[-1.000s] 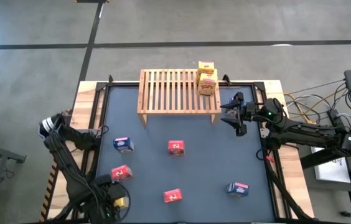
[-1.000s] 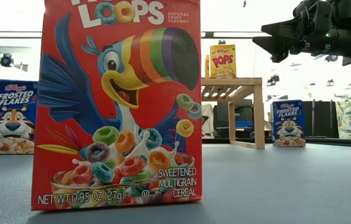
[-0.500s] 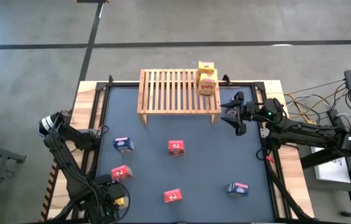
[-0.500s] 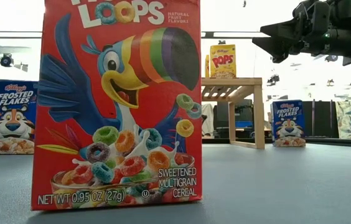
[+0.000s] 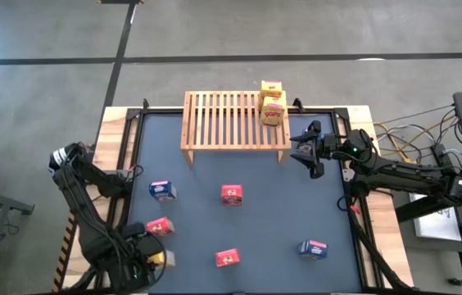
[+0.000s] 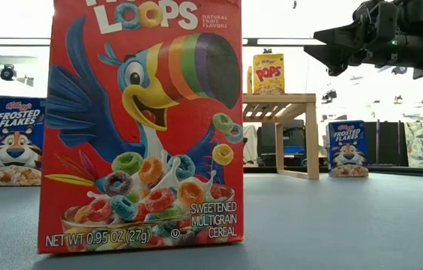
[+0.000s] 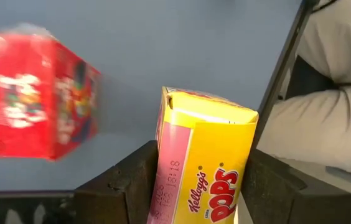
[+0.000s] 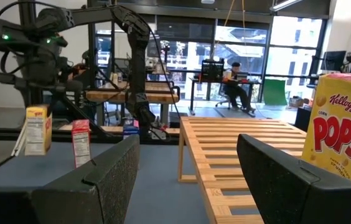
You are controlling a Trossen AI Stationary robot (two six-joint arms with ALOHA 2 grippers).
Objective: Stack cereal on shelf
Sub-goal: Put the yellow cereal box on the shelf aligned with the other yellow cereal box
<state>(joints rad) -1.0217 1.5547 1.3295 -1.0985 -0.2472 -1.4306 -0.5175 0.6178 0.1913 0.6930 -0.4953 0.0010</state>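
Yellow cardboard Pops box [image 7: 203,158] sits clamped in my left gripper [image 7: 194,180], well off the slatted wooden shelf [image 5: 231,120]; next, carry it there. Right gripper [image 5: 300,149] waits beside the shelf, fingers wide.

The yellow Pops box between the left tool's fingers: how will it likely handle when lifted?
The yellow box looks like thin card with a slightly bulged top flap, so it probably dents under a hard squeeze. It is small, likely light. Tall and narrow, it may tip when set down on the wooden rack.
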